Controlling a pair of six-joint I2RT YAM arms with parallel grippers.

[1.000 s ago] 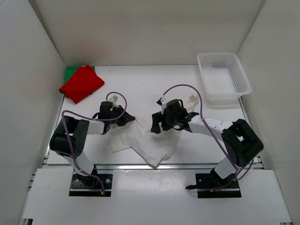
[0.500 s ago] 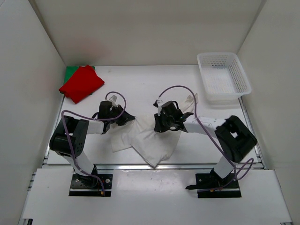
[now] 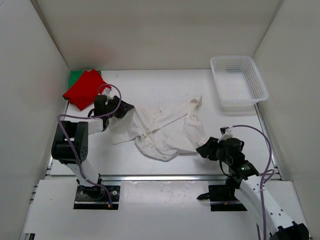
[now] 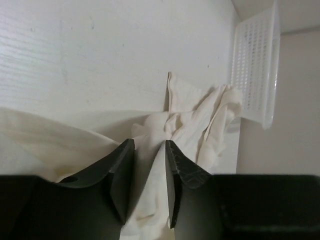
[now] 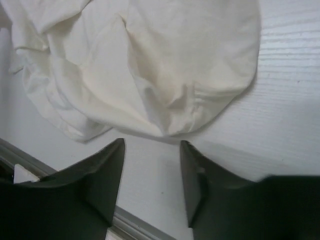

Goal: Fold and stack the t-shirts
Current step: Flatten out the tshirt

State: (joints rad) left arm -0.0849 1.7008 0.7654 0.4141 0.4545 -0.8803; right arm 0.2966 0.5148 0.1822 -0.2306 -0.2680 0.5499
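Left gripper (image 4: 149,145) sat at crumpled off-white cloth t-shirt's (image 3: 165,132) left edge: narrow gap, cloth between, hold unclear. Right gripper (image 5: 151,145) beside hem gaped empty.

Moved the left jaws up and left, nearer the red t-shirt (image 3: 86,89), cloth lying between them. Pulled the right jaws off the cloth to the frame's lower right, parted above bare desk (image 3: 150,85). Dragged the off-white t-shirt (image 3: 165,132) from a lower-centre bunch into a wider spread across mid-frame.
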